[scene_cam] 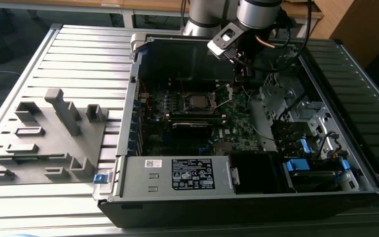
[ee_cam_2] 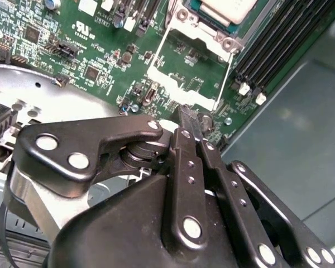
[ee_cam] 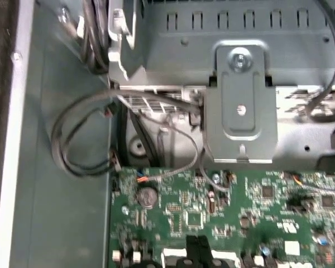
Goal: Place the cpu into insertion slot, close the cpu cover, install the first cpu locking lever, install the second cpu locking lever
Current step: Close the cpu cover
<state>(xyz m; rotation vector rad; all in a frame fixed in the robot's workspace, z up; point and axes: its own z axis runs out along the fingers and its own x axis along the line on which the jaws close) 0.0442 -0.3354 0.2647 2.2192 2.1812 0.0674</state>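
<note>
Jaws pinched narrow, tips at the free edge of the swung-open cpu cover (ee_cam_2: 184,92) — not gripping it. The bench (scene_cam: 77,54) carries the open computer case (scene_cam: 242,197); on its motherboard (ee_cam_2: 100,44) the cpu (ee_cam_2: 226,6) lies in the socket, uncovered.

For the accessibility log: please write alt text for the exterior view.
The gripper hangs inside an open computer case, close to the open cpu cover; the cpu lies in its socket. The case rests on a slatted metal table, a grey moulded tray at the exterior view's left.
</note>
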